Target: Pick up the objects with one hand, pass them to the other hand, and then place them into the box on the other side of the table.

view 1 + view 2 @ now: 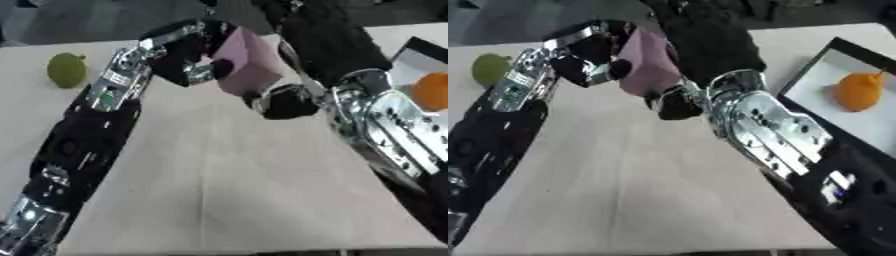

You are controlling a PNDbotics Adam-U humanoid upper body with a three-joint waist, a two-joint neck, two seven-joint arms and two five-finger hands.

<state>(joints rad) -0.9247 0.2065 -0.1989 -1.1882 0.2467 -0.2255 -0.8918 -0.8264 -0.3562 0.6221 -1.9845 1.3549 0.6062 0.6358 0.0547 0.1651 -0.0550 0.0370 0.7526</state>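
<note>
While both hands meet on the pink block [249, 62] at upper centre, our left hand [185, 57] curls round it and our right hand [702, 40] closes on its far side; we should release left only once right holds, then carry to the box [815, 75] at right.

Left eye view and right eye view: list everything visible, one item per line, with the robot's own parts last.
Pink box: one, pink, above the table's middle, between both hands.
Green fruit: one, green, on the table at far left.
Orange fruit: one, orange, inside the tray.
Tray: one, white with black rim, on the right.
Table: one, with a creased, pale cream top.
Left hand: black, fingers curled on the pink box.
Right hand: black, against the pink box's right side; its grip is unclear.
</note>
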